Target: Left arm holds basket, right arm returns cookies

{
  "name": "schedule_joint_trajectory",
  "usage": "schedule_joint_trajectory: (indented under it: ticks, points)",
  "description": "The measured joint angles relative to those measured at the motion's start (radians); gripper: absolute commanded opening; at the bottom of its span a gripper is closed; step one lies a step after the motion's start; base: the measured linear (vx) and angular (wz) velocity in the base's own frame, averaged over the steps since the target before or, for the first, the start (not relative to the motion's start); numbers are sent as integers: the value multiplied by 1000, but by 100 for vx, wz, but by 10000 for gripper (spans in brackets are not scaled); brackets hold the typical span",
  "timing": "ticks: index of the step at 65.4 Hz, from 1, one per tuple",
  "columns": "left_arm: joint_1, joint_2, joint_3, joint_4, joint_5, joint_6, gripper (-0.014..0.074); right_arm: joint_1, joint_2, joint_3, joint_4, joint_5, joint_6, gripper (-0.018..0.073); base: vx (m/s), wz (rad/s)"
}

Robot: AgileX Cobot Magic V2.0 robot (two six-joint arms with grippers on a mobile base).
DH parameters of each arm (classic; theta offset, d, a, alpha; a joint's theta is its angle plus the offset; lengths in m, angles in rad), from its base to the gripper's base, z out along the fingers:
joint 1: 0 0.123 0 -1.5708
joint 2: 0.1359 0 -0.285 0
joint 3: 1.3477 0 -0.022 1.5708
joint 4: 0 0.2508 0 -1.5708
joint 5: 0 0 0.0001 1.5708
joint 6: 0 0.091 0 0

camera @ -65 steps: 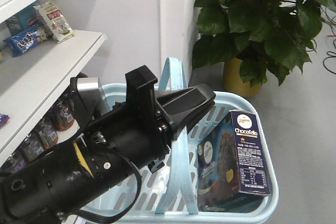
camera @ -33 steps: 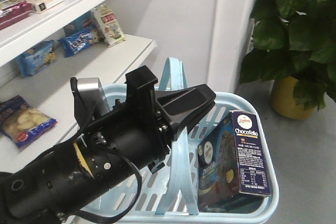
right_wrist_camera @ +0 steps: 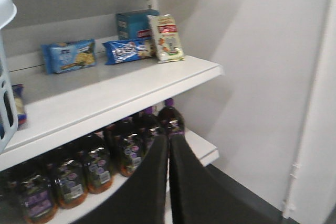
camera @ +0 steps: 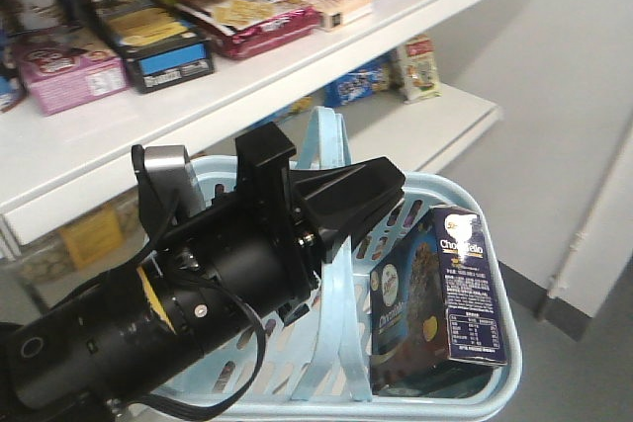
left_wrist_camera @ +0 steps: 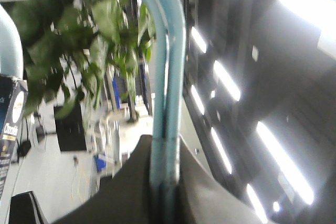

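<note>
The bulky black left arm (camera: 198, 303) reaches over the light blue basket (camera: 423, 185). My left gripper (camera: 388, 183) is shut on the basket's two loop handles (camera: 326, 135); the left wrist view shows the left gripper (left_wrist_camera: 165, 145) with both handles (left_wrist_camera: 168, 66) pinched between its dark jaws. The cookies (camera: 445, 294), a tall navy "Chocofello" box, stand upright in the basket's right end, and a sliver of the cookies (left_wrist_camera: 8, 135) shows at the left wrist view's edge. My right gripper (right_wrist_camera: 168, 141) is shut with nothing in it, off to the basket's right, facing the shelves.
White shelves (camera: 297, 66) carry several snack boxes and packets behind the basket. The right wrist view has a shelf board (right_wrist_camera: 121, 95) with biscuit packets (right_wrist_camera: 68, 55), dark bottles (right_wrist_camera: 94, 166) beneath it, a white wall to the right and the basket's rim (right_wrist_camera: 5, 3) at far left.
The whole view has swung left: the potted plant and pillar have left the front view, and stocked shelves now fill the background. Arm, basket and cookies keep the same pose.
</note>
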Motion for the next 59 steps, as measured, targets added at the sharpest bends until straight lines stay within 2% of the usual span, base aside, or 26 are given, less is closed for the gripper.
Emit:
schedule_joint_trajectory:
  ticks: [22, 44, 59]
  points:
    - [-11, 0, 0, 29, -5, -11, -6, 0, 0, 0, 0, 0, 0, -8, 5, 64]
    - [-18, -3, -2, 45, -34, -16, -6, 0, 0, 0, 0, 0, 0, -8, -5, 35]
    - [-15, -3, -2, 18, -3, -12, -6, 0, 0, 0, 0, 0, 0, -8, -10, 41]
